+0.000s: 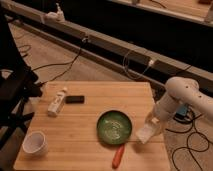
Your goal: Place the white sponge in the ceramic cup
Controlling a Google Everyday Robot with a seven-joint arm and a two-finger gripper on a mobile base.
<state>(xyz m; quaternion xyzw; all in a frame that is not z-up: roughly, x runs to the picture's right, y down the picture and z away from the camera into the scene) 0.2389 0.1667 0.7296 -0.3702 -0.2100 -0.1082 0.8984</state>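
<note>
Sponge first: the white sponge [144, 134] was held in the air above the right-hand part of the wooden table [85, 125], just beside the rim of the green plate [115, 127]. It was tilted, and its long axis ran on a slant from upper right to lower left. The upper end met the gripper [152, 122] and the lower end pointed down toward the orange carrot-like thing [118, 156] near the table's front edge. The gripper, at the end of the white arm [182, 95] reaching in from the right, appeared clamped on that upper end. The ceramic cup [34, 143] stood upright at the front left corner, well apart from the sponge, with the plate between them. A white bottle [56, 102] lay toward the left, a small black object [75, 99] just beside it.
</note>
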